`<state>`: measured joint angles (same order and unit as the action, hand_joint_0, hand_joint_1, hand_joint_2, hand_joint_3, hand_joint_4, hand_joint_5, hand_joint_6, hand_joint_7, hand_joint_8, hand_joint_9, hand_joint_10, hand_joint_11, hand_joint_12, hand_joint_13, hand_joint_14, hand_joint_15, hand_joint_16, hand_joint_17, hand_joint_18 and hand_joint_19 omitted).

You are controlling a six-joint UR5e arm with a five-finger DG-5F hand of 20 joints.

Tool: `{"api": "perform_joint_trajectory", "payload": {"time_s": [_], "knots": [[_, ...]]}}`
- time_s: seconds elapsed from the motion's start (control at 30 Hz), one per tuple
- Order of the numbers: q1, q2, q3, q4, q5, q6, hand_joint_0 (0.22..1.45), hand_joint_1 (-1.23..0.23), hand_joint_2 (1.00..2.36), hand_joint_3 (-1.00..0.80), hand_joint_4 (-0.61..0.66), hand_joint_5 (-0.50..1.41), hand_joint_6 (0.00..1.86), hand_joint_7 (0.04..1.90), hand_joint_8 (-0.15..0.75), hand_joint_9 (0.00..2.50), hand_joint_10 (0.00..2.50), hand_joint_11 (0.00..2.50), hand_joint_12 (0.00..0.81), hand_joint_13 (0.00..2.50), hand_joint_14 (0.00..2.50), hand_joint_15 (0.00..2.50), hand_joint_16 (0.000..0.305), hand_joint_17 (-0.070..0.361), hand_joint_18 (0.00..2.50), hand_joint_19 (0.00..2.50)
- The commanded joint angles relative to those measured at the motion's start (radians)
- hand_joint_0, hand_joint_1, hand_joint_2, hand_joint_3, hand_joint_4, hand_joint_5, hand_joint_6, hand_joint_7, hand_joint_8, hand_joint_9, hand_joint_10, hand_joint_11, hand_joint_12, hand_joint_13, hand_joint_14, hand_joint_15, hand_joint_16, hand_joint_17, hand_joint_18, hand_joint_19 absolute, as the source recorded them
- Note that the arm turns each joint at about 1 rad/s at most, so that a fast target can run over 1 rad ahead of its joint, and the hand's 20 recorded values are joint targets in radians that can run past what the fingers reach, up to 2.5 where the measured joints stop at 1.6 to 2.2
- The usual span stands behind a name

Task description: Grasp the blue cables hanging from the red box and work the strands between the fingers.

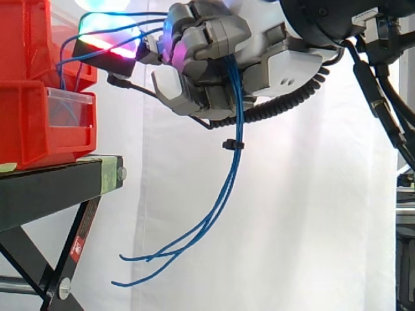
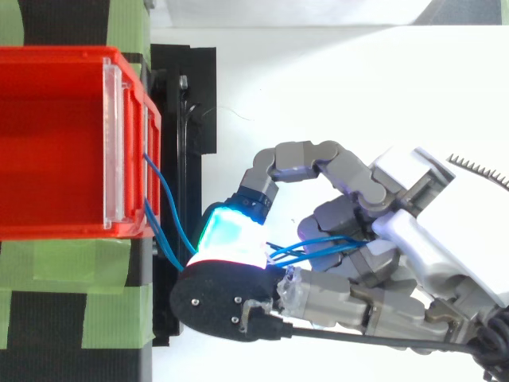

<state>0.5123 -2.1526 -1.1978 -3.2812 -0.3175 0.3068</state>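
Thin blue cables [image 1: 228, 168] run from the red box [image 1: 45, 116] across to my hand [image 1: 214, 58] and then hang down in a bundle, held by a small black tie, with loose ends curling near the bottom. In the top view the cables [image 2: 163, 207] leave the red box [image 2: 56, 143] at its clear front panel and pass under a glowing cyan fingertip [image 2: 227, 235] into my hand [image 2: 374, 239]. The fingers are curled round the strands, which run between them.
The red bins sit stacked on a black stand [image 1: 58, 184] with green tape [image 2: 75, 306] on its top. A white curtain hangs behind. The arm and its mount fill the upper right of the side view.
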Motion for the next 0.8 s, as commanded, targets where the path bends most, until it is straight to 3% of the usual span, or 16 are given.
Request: {"api": "perform_joint_trajectory", "payload": {"time_s": [0.0, 0.77], "knots": [[0.0, 0.0, 0.0, 0.0, 0.0, 0.0, 0.78, -0.69, 1.21, 0.23, 0.07, 0.23, 1.25, 1.24, 0.524, 1.95, 2.5, 2.5, 0.623, 1.99, 2.5, 1.61, 0.246, 0.185, 2.5, 0.58], [0.0, 0.0, 0.0, 0.0, 0.0, 0.0, 0.78, -0.69, 1.21, 0.23, 0.07, 0.23, 1.25, 1.23, 0.524, 1.95, 2.5, 2.5, 0.623, 1.99, 2.5, 1.61, 0.246, 0.185, 2.5, 0.58]]}}
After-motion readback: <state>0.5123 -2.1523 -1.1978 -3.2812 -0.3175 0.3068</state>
